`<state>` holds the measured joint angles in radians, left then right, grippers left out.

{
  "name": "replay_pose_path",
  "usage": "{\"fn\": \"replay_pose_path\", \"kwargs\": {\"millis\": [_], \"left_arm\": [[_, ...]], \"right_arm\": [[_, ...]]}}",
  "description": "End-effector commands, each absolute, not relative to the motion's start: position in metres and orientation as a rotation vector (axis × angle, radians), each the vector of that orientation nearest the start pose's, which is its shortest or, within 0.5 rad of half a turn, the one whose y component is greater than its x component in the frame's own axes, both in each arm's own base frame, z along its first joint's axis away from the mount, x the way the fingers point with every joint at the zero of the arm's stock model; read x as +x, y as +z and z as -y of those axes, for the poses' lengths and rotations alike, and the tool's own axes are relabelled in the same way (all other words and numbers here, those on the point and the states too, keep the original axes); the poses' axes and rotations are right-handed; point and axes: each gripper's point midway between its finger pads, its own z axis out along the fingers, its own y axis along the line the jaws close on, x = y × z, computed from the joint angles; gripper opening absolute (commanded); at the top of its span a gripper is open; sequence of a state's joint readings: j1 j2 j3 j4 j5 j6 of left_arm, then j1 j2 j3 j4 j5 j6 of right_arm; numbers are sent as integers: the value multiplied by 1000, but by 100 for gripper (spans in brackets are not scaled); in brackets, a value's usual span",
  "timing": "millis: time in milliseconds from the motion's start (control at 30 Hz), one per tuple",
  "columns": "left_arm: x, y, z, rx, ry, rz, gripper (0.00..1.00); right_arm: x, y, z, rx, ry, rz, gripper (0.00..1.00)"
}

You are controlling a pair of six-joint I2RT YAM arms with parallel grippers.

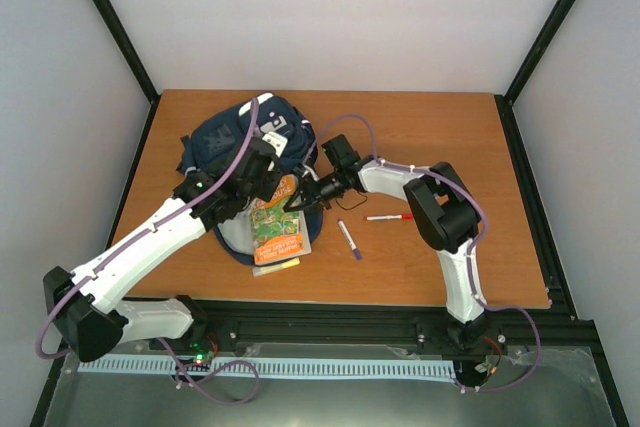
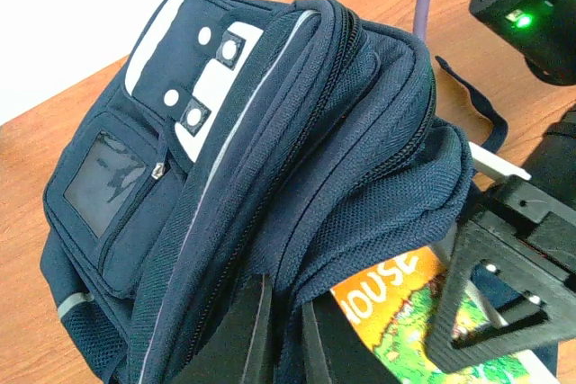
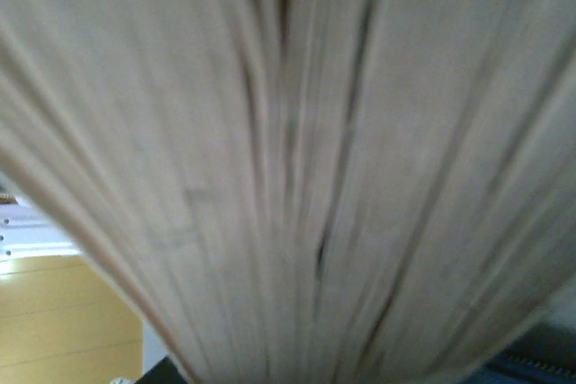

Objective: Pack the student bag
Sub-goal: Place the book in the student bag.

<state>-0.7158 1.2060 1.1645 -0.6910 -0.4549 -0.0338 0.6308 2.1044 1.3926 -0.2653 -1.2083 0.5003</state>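
**Entry: student bag [image 1: 232, 137].** Navy fabric with pale patches. It lies on the far-left part of the tabletop [image 1: 450, 147], with its mouth turned toward the near right.

**Progress (judged):** early to middle.
- A picture book [image 1: 277, 229] with an orange-and-green cover lies at the bag's mouth. Its far end is under the raised rim, and most of its length is out on the bag's opened flap on the near side.
- A flat yellow item [image 1: 280, 265] shows under the book's near edge; what it is cannot be told.
- A purple marker [image 1: 350, 239] lies unpacked just right of the book, and a red marker [image 1: 390, 216] lies further right. Both are apart from the bag.
- Whatever is already inside the bag is hidden.
- Left to do, as it appears: slide the book fully in, add the markers, close the bag.

**Left arm [image 1: 150, 237]:** stretches from the near-left base diagonally far and right, with the wrist over the bag's near edge.

**Left gripper [image 2: 283, 294]:** jaws closed almost completely, pinching a fold of fabric at the rim of the opening and holding it up off the book.

**Right arm [image 1: 445, 212]:** rises from the near-right base and bends sharply at the elbow, with the forearm running left to the bag's mouth.

**Right gripper [image 1: 308, 190]:** jaws narrow, clamped on the picture book near its far-right corner. Its own camera shows only blurred page edges, very close.
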Motion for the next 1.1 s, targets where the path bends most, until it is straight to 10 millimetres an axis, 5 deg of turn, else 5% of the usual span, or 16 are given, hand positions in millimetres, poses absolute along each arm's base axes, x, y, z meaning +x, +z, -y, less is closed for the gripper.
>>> {"fn": "replay_pose_path", "kwargs": {"millis": [0, 300, 567, 800, 1067], "left_arm": [[315, 301, 172, 406, 12, -2028, 1], [312, 301, 169, 402, 8, -2018, 1], [310, 303, 163, 394, 25, -2005, 1], [308, 304, 163, 393, 11, -2000, 1], [307, 306, 163, 391, 5, -1996, 1]], "right_arm": [[299, 122, -418, -745, 1909, -2481, 3], [324, 95, -423, -736, 1708, -2529, 5], [322, 85, -403, -891, 1429, -2533, 44], [314, 118, -370, -1032, 1151, -2418, 57], [287, 154, -340, -1154, 989, -2232, 56]]}}
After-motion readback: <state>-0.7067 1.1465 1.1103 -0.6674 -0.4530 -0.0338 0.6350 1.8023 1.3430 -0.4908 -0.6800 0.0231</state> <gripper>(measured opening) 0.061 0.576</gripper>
